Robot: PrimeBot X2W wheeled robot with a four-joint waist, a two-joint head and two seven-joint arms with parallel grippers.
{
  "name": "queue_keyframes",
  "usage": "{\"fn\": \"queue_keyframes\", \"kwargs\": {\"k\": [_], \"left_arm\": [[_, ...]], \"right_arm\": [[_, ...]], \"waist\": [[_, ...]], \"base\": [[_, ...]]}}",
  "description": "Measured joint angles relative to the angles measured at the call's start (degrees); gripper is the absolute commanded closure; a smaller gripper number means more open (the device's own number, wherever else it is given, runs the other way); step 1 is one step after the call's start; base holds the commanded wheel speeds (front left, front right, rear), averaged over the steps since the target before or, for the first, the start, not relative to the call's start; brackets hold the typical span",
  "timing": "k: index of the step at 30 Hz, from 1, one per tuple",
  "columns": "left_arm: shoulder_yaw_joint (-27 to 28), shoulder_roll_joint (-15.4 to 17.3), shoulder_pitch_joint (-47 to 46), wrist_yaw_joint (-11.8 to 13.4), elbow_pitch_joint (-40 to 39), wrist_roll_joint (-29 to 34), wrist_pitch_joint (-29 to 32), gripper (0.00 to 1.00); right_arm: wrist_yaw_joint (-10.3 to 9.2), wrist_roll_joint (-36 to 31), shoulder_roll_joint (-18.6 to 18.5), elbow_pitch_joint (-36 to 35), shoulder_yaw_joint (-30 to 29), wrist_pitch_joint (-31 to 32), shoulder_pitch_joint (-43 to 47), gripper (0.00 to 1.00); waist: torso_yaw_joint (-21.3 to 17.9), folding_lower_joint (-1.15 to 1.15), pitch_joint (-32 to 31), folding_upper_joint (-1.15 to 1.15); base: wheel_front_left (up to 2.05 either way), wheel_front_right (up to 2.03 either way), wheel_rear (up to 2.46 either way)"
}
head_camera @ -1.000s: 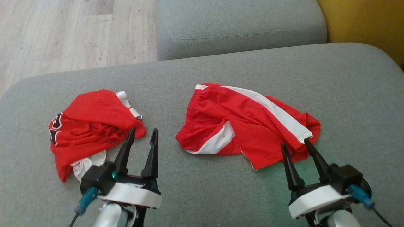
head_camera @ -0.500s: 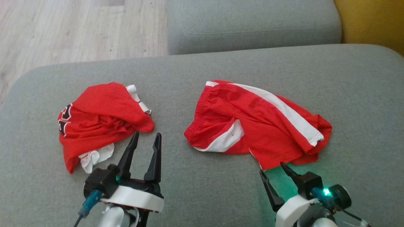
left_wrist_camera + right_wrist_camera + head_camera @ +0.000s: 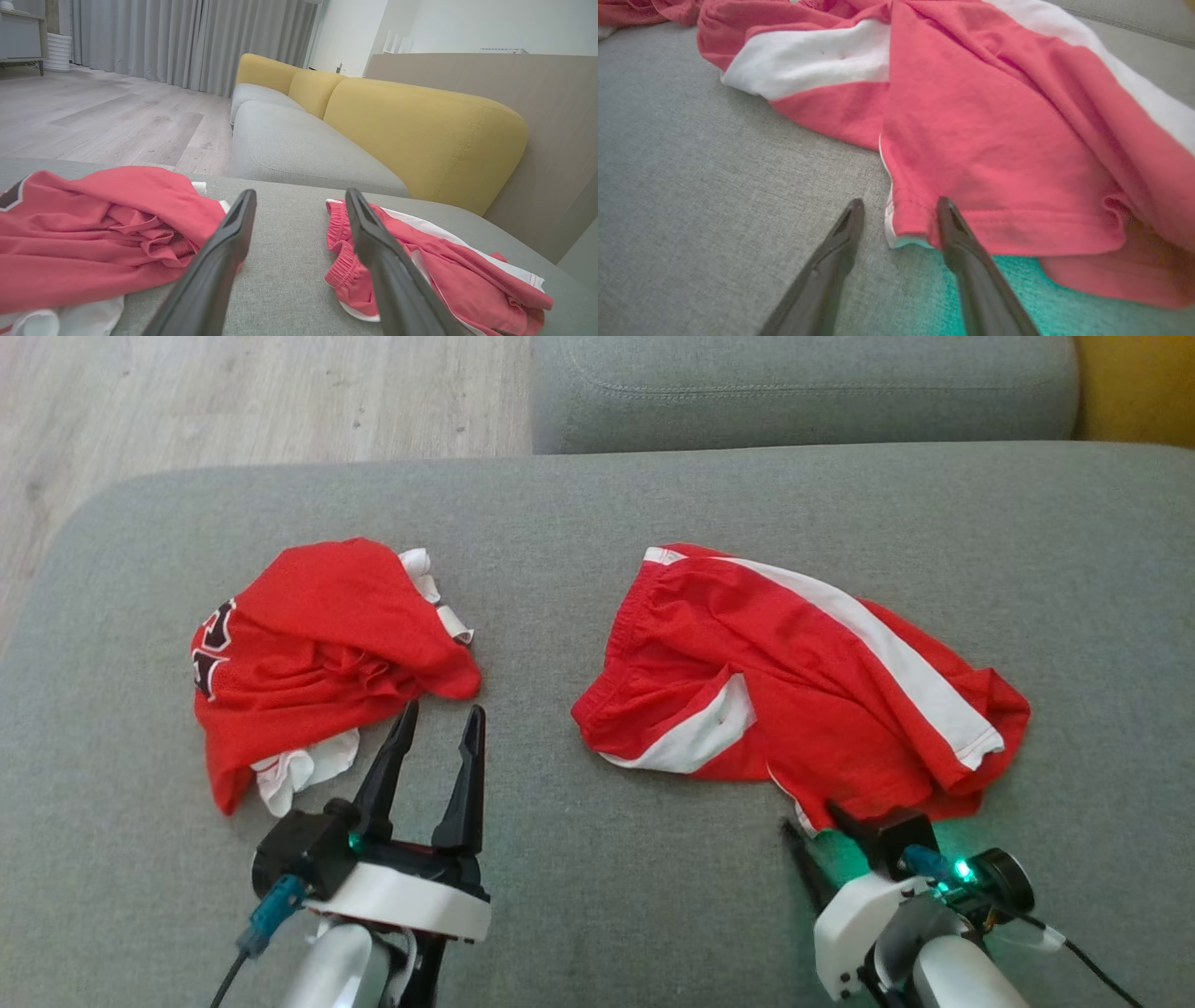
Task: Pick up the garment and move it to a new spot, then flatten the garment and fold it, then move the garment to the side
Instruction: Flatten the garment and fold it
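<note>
Shorts [image 3: 803, 700], red with white side stripes, lie rumpled on the right half of the grey cushion [image 3: 597, 915], well in from its far edge, with one hem corner [image 3: 906, 228] pointing toward the cushion's near side. The main risk, as I judge it, is a shallow bite. The right gripper [image 3: 900, 207] has only the very tip of that corner between its fingers, so closing here may catch just the stitched edge or a single layer. The slick fabric could then slide out on the lift. One finger rests low against the upholstery beside the corner, so the cushion's cover might be pinched along with the cloth. Lifting by one corner is also likely to leave the shorts hanging in a twisted bunch, which would make flattening harder at the new spot. A low carry toward the cushion's left half could drag them into the crumpled red jersey [image 3: 317, 653] lying there. The right gripper's jaws stand apart, though not fully spread. They straddle the hem corner, with the other finger [image 3: 966, 252] lying over the fabric's edge, and nothing is clamped yet. The left gripper [image 3: 443, 709] is wide open and empty, its tips just beside the jersey's near edge without gripping it.
</note>
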Motion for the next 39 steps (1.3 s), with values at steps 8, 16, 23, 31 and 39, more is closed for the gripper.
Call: {"fn": "queue_keyframes", "kwargs": {"k": [8, 16, 23, 31, 39], "left_arm": [[0.7, 0.1, 0.3, 0.0, 0.5, 0.0, 0.0, 0.00], [0.8, 0.0, 2.0, 0.0, 0.4, 0.0, 0.0, 0.00], [0.7, -0.1, 2.1, 0.0, 0.2, 0.0, 0.0, 0.00], [0.3, -0.1, 2.1, 0.0, 0.2, 0.0, 0.0, 0.00], [0.2, -0.1, 2.1, 0.0, 0.2, 0.0, 0.0, 0.00]], "right_arm": [[0.00, 2.2, -0.1, 0.5, -3.1, -0.6, -0.4, 1.00], [0.00, 7.5, -5.6, -7.7, -7.1, 4.6, 4.8, 1.00], [0.00, 9.8, -8.6, -15.5, -11.2, 11.0, 8.6, 1.00], [0.00, 9.6, -7.3, -19.3, -13.5, 13.2, 10.2, 0.00], [0.00, 8.5, -3.9, -26.3, -10.7, 1.6, 10.2, 0.00]], "waist": [[-2.3, 0.00, -1.7, 0.00], [-6.2, -0.01, -4.1, 0.00], [-8.0, -0.01, -4.6, 0.00], [-8.3, -0.01, -4.3, 0.00], [-7.8, -0.01, -4.4, 0.00]], "base": [[0.00, 0.00, 0.00], [0.00, 0.00, 0.00], [0.00, 0.00, 0.00], [0.00, 0.00, 0.00], [0.00, 0.00, 0.00]]}}
